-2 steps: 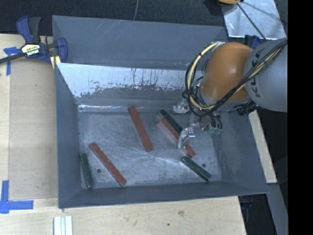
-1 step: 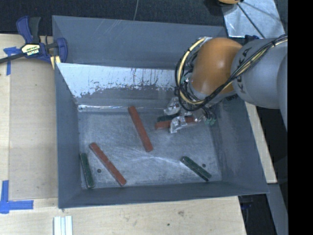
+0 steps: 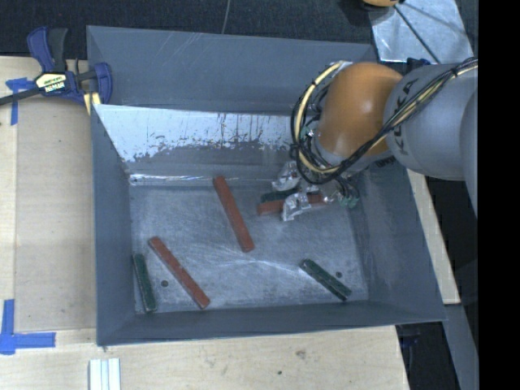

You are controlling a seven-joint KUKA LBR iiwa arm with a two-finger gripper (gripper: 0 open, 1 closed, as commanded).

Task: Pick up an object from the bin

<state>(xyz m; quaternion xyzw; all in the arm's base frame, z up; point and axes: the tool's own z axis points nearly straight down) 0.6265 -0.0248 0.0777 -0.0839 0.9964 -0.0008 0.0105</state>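
Observation:
My gripper (image 3: pixel 289 193) hangs low over the right half of the bin, near the back wall. It is open, with one fingertip (image 3: pixel 283 179) farther back and the other (image 3: pixel 294 210) nearer the front. A short reddish-brown stick (image 3: pixel 269 209) lies crosswise at the nearer fingertip, its left end poking out and its middle hidden under the gripper. I cannot tell whether that fingertip touches it. A longer reddish-brown stick (image 3: pixel 233 214) lies slanted just left of the gripper.
Another reddish-brown stick (image 3: pixel 178 272) lies slanted at the front left, with a dark green stick (image 3: pixel 144 283) beside it along the left wall. A second dark green stick (image 3: pixel 326 279) rests at the front right. The arm with its orange cover reaches in from the right.

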